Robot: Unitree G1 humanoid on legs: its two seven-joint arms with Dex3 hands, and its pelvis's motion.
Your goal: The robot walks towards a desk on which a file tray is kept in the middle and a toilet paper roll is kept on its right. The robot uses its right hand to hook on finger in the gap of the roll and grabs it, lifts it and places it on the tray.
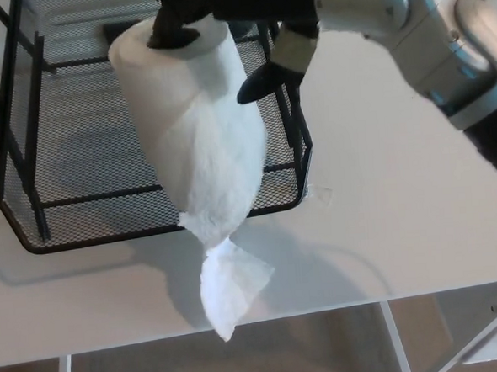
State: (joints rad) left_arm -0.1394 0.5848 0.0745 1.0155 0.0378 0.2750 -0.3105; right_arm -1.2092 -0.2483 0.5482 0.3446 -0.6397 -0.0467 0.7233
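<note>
Hooking one finger into the hollow core of the toilet paper roll [190, 122], the right hand [246, 9] is clamping it at the top end, with another finger seemingly lying against its outer side. The roll is hanging tilted below the hand, clear of the desk [402, 210], over the file tray [150, 228] that spreads beneath and to the hand's left. A loose tail of paper [230, 292] is dangling past the tray's front rim. The carry appears nearly done; next, the hand is likely needing to lower the roll onto the mesh and slip its finger out.
</note>
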